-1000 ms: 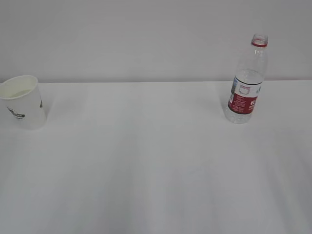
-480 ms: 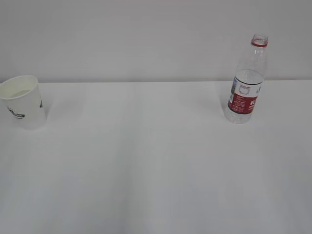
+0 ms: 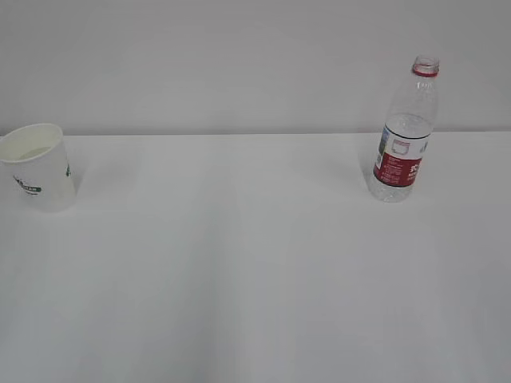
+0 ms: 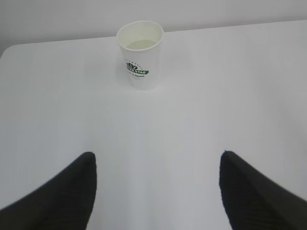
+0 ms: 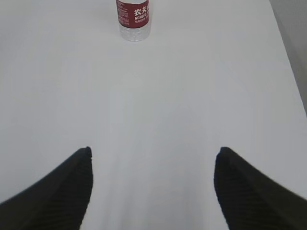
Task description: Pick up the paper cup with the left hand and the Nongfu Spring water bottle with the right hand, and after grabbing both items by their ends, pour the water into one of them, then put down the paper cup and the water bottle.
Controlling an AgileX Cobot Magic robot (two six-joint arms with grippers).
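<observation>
- Paper cup [image 3: 38,165]: white, green-and-dark logo, upright at far left of the white tabletop [image 3: 255,263]; a little clear liquid visible inside.
- Nongfu Spring water bottle [image 3: 403,132]: uncapped, red neck ring, red label, upright at right rear, well apart from the cup.
- Left end effector [image 4: 156,191]: jaws spread wide, empty, cup ahead and not touched.
- Right end effector [image 5: 152,189]: jaws spread wide, empty, bottle base ahead at the frame's top edge.

bottle [image 5: 133,20] top cropped — cup [image 3: 40,166] edge clipped
</observation>
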